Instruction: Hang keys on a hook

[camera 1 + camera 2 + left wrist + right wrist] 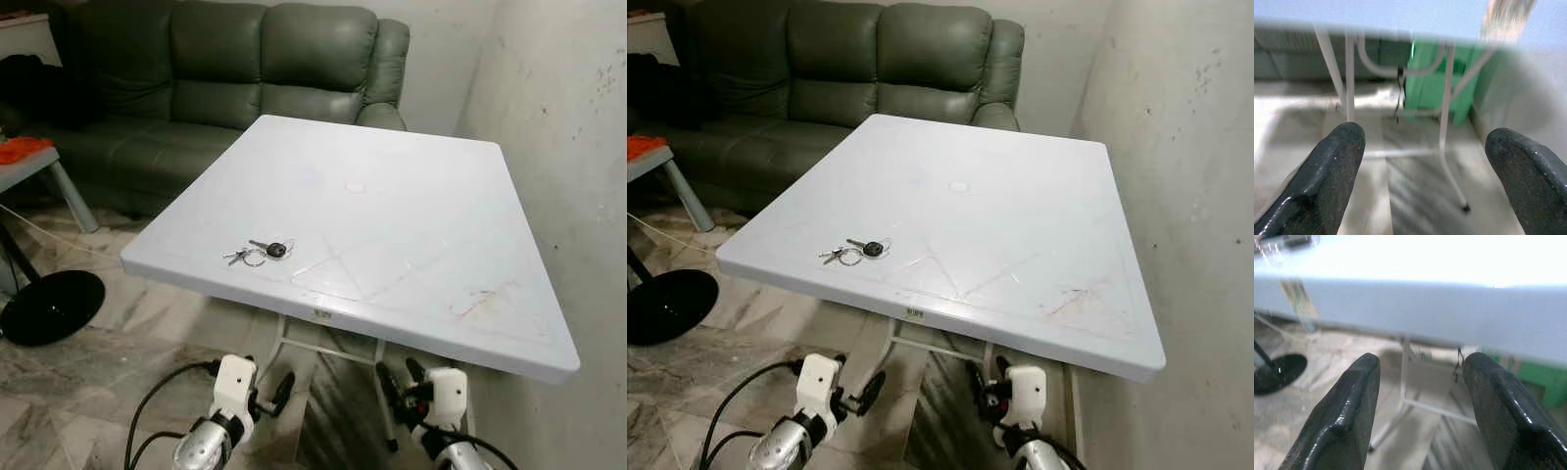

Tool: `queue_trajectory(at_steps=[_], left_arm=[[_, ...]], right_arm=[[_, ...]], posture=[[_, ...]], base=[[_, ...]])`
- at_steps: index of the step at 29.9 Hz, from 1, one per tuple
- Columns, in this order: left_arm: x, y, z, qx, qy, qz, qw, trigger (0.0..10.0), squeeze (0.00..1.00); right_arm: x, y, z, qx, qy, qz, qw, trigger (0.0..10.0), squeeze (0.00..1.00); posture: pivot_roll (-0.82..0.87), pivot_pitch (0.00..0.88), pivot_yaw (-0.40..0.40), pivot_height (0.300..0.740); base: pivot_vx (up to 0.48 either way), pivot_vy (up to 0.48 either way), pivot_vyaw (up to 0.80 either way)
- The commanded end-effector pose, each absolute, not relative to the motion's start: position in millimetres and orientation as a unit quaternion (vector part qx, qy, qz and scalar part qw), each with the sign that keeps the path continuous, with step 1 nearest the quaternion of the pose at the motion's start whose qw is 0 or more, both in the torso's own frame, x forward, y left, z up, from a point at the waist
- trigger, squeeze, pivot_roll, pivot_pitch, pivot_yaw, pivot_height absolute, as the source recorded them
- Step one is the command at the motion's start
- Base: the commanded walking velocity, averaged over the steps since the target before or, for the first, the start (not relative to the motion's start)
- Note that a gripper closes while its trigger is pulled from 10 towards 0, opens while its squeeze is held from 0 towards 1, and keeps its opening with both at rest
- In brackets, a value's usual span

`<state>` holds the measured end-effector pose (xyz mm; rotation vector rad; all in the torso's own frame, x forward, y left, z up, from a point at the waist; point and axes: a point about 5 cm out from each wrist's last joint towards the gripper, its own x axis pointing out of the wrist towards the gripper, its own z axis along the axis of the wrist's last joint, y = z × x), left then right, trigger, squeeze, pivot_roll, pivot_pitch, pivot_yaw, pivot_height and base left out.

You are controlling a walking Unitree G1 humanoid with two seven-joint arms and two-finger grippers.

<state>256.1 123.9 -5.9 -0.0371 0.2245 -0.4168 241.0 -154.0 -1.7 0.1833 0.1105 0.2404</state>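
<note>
One bunch of keys [258, 252] lies ungrasped on the white surface [392, 206]; I hold left end effector [271, 396] and right end effector [399, 382] wide, empty, nothing hung.

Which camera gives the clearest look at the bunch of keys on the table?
The left eye view: the keys lie sharp and unobstructed near the white table's front-left edge. The right eye view shows them much the same. The right wrist view catches only a blurred glint at its corner.

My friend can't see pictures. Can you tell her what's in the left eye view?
A small bunch of metal keys with a black fob lies near the front edge of a square white plastic table. A green leather sofa stands behind, and both black-fingered grippers, left and right, hang below the table edge.
</note>
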Motion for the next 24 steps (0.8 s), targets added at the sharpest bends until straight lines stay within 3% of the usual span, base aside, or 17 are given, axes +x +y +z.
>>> queue_trajectory(at_steps=[1,8,24], left_arm=[[266.1,122.2,6.8,-0.019,0.079,-0.212,0.974,10.0,0.00],[270.0,116.1,14.8,-0.019,0.057,-0.226,0.972,10.0,0.00],[260.8,114.5,16.9,-0.015,0.044,-0.258,0.965,10.0,0.00]], right_arm=[[249.2,-157.2,8.2,0.102,0.032,0.111,0.988,10.0,0.00],[252.9,-164.1,16.4,0.122,0.012,0.096,0.988,10.0,0.00],[246.9,-176.1,28.0,0.148,0.005,0.154,0.977,10.0,0.00]], posture=[[-0.04,0.000,-0.030,0.740],[-0.04,0.000,-0.028,0.740],[-0.04,0.000,-0.024,0.740]], base=[[0.000,0.000,0.00],[0.000,0.000,0.00],[0.000,0.000,0.00]])
